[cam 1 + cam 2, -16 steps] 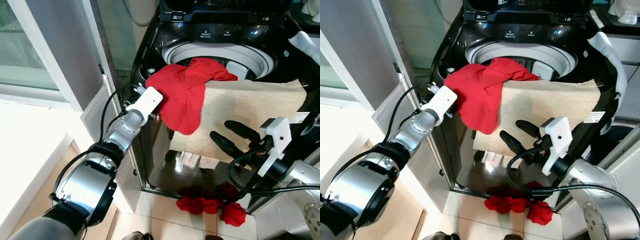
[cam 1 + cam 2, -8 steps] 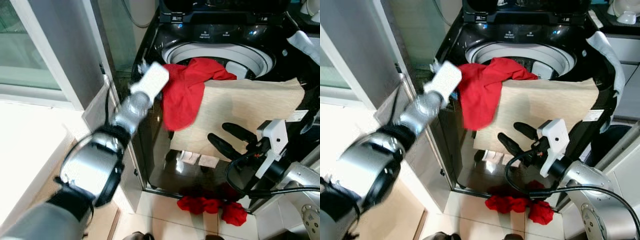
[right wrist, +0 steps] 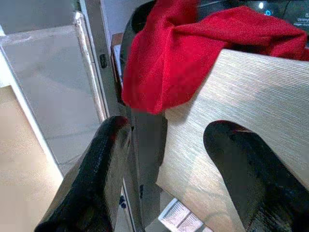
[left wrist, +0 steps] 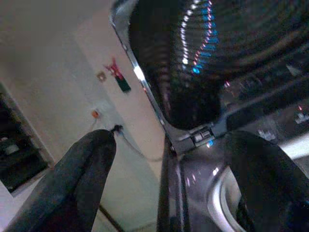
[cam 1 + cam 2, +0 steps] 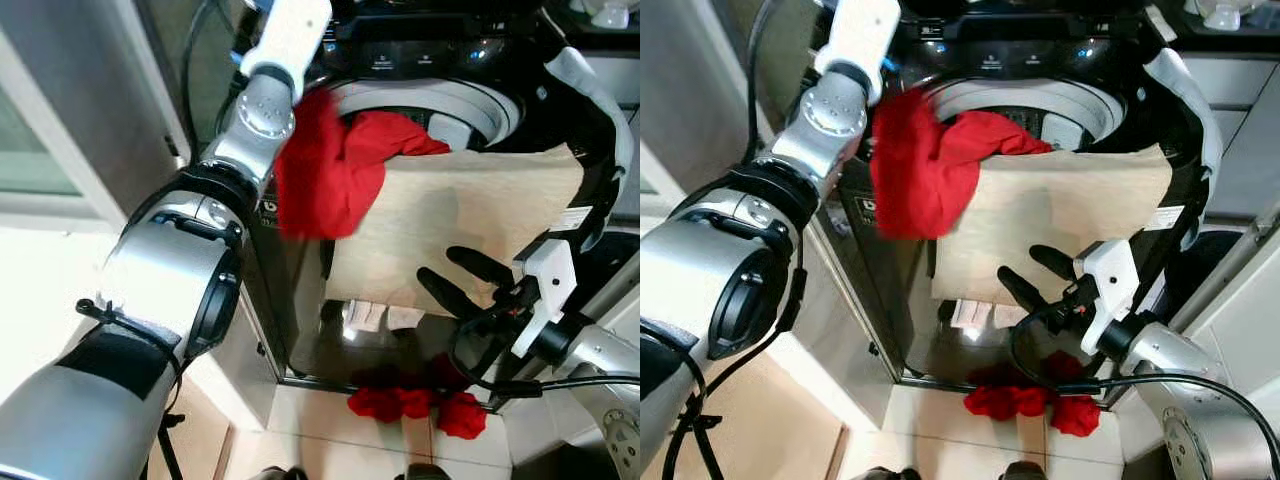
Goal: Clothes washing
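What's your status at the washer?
Left gripper open, raised by the lid. Right gripper open, facing beige cloth. Red garment draped over rim. More red cloth on floor.

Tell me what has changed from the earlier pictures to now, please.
The left hand rose from the washer's front edge toward its open lid, fingers apart and empty. The red cloth still hangs over the rim. The right hand stayed open before the beige cloth; the red clothes stayed on the floor.

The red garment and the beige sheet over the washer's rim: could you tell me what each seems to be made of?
Red garment: apparently soft matte knit fabric; it folds and drapes limply. Beige sheet: probably a stiffer woven cloth with fine ribbed lines, hanging nearly flat; the fibre cannot be told.
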Tool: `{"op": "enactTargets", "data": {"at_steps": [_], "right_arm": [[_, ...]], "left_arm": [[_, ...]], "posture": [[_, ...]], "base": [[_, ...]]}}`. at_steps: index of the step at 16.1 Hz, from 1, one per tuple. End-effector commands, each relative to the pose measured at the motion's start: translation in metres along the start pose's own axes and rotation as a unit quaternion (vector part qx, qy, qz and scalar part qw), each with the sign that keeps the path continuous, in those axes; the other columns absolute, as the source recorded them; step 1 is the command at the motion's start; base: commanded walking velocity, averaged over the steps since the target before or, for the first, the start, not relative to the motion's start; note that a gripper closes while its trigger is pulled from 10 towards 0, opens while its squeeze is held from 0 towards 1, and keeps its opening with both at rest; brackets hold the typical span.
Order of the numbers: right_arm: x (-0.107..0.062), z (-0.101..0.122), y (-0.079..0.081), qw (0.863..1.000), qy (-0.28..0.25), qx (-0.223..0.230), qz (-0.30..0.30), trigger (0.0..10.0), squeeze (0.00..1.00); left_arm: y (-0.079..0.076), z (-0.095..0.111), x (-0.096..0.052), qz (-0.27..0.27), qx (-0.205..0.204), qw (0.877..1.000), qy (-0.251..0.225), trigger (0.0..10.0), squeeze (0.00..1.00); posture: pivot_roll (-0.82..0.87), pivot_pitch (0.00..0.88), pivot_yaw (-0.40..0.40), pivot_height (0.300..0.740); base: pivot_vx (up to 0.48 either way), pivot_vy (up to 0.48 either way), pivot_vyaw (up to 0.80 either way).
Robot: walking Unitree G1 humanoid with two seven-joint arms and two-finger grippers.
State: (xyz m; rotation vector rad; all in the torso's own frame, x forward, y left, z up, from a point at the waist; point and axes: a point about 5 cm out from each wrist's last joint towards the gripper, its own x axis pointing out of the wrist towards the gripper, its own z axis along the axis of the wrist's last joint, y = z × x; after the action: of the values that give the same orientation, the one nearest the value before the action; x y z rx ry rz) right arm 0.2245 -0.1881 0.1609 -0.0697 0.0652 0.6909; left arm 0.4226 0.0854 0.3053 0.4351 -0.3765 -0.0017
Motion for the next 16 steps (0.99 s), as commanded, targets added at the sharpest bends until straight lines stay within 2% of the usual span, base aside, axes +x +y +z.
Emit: {"op": "enactTargets", "data": {"at_steps": [1, 4, 6, 7, 10, 11, 12, 13, 14, 16], "right_arm": [[0.001, 0.001, 0.002, 1.000, -0.008, -0.003, 0.000, 10.0, 0.41], [0.001, 0.001, 0.000, 1.000, -0.005, -0.002, -0.001, 10.0, 0.40], [0.006, 0.003, -0.001, 1.000, -0.007, -0.007, 0.007, 10.0, 0.40], [0.007, 0.004, 0.000, 1.000, -0.010, -0.008, 0.010, 10.0, 0.40], [0.006, 0.003, 0.002, 1.000, -0.010, -0.004, 0.009, 10.0, 0.40], [0.005, 0.001, 0.003, 1.000, -0.009, 0.000, 0.006, 10.0, 0.41], [0.004, -0.001, 0.004, 1.000, -0.008, 0.002, 0.007, 10.0, 0.40], [0.004, -0.002, 0.004, 1.000, -0.008, 0.003, 0.007, 10.0, 0.41], [0.004, -0.002, 0.004, 1.000, -0.008, 0.004, 0.008, 10.0, 0.40], [0.005, -0.003, 0.005, 1.000, -0.008, 0.006, 0.010, 10.0, 0.41]], "left_arm": [[0.010, 0.003, 0.001, 0.027, -0.003, 0.999, -0.020, 10.0, 0.00], [0.011, 0.008, 0.000, 0.051, 0.011, 0.997, -0.051, 10.0, 0.00], [0.007, 0.013, 0.003, 0.023, -0.048, 0.998, -0.035, 10.0, 0.00], [0.001, 0.003, 0.000, -0.044, -0.092, 0.995, -0.012, 10.0, 0.00], [-0.003, -0.006, -0.004, -0.089, -0.095, 0.991, -0.014, 10.0, 0.00], [-0.007, -0.017, -0.010, -0.126, -0.094, 0.988, -0.012, 10.0, 0.00], [-0.011, -0.035, -0.019, -0.155, -0.074, 0.985, 0.009, 10.0, 0.00], [-0.011, -0.042, -0.022, -0.162, -0.064, 0.984, 0.019, 10.0, 0.00], [-0.009, -0.058, -0.028, -0.172, -0.047, 0.983, 0.049, 10.0, 0.00], [-0.007, -0.077, -0.037, -0.194, -0.051, 0.976, 0.089, 10.0, 0.00]], "posture": [[-0.35, 0.000, 0.133, 0.740], [-0.34, 0.000, 0.115, 0.740], [-0.33, 0.000, 0.110, 0.740], [-0.33, 0.000, 0.117, 0.740], [-0.33, 0.000, 0.121, 0.740], [-0.33, 0.000, 0.122, 0.740], [-0.32, 0.000, 0.122, 0.740], [-0.32, 0.000, 0.122, 0.740], [-0.31, 0.000, 0.121, 0.740], [-0.31, 0.000, 0.125, 0.740]], "base": [[0.000, 0.000, 0.00], [0.000, 0.000, 0.00], [0.000, 0.000, 0.00], [0.000, 0.000, 0.00], [0.000, 0.000, 0.00], [0.000, 0.000, 0.00], [0.000, 0.000, 0.00], [0.000, 0.000, 0.00], [0.000, 0.000, 0.00], [0.000, 0.000, 0.00]]}}
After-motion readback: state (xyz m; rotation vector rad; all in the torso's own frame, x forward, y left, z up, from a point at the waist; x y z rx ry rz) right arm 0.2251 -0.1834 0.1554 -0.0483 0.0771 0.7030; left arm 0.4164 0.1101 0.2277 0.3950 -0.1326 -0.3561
